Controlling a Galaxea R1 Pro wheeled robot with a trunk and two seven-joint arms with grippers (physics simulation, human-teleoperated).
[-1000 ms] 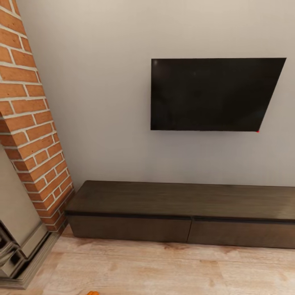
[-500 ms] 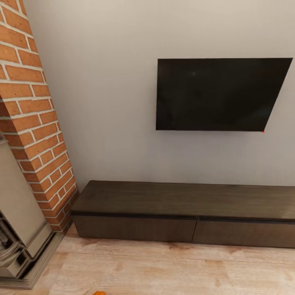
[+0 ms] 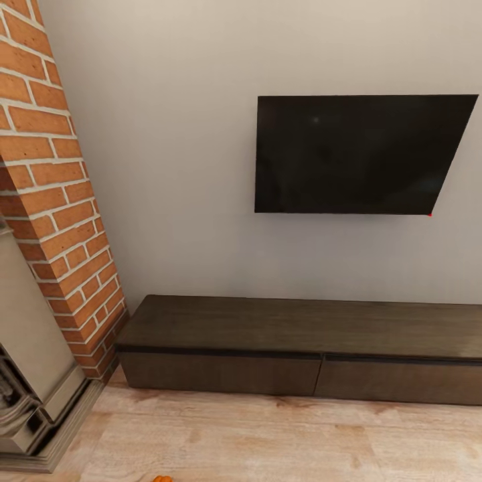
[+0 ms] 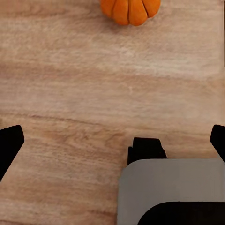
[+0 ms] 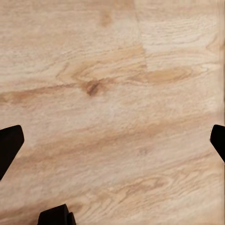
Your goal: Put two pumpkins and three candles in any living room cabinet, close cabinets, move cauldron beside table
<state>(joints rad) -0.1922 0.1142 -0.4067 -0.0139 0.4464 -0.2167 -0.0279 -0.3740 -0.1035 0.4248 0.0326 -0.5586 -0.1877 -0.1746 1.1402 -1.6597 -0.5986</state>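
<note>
The robot faces the cabinet (image 3: 301, 348), a long low dark brown unit against the wall under a black television (image 3: 355, 154). Both visible drawer fronts sit flush, so it looks closed. A brick column (image 3: 53, 201) and a grey fireplace (image 3: 30, 395) stand at its left end.

One pumpkin (image 4: 131, 10) lies on the wooden floor (image 4: 93, 93). In the left wrist view it sits ahead of the left gripper (image 4: 112, 140), along the line the fingers point, slightly off centre and apart from them, with bare floor between. In the head view a sliver of orange (image 3: 161, 478) shows at the bottom edge, left of centre, well short of the cabinet. The pumpkin is squat and round, so no long axis constrains the approach. The left arm is likely the nearer one.

The left fingers (image 4: 9, 143) stand wide apart, with nothing between them and touching nothing. The right gripper (image 5: 112, 140) hangs over bare floor, its fingers (image 5: 9, 140) equally spread and empty.

No candle or cauldron is in sight. Judging by this, the task is early: the next move probably calls for the left arm to reach forward and down until the pumpkin sits between the fingers.
</note>
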